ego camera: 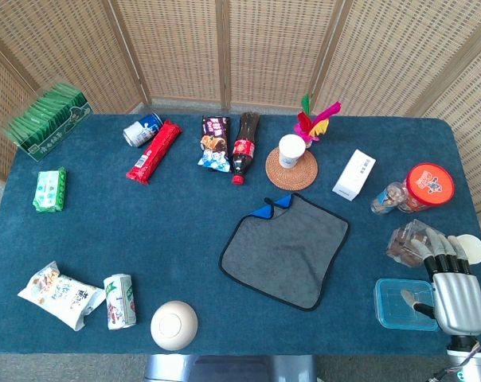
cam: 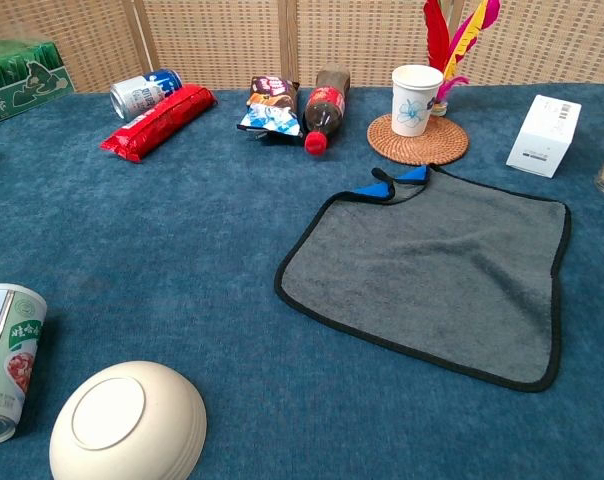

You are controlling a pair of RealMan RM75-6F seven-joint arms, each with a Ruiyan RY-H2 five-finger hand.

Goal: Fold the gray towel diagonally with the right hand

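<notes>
The gray towel (ego camera: 287,248) (cam: 432,275) lies flat in the middle of the blue table, black-edged, with its far corner turned over to show a blue underside (ego camera: 271,207) (cam: 392,183). My right hand (ego camera: 451,282) is at the table's right front, fingers spread and pointing away, over a blue-lidded box (ego camera: 404,305). It holds nothing and is well right of the towel. The chest view does not show it. My left hand is in neither view.
A paper cup (ego camera: 291,150) on a woven coaster, a cola bottle (ego camera: 244,146) and a white box (ego camera: 354,174) stand behind the towel. Jars (ego camera: 426,188) and a snack bag sit at right. An upturned bowl (ego camera: 174,325) and a can (ego camera: 119,302) lie front left.
</notes>
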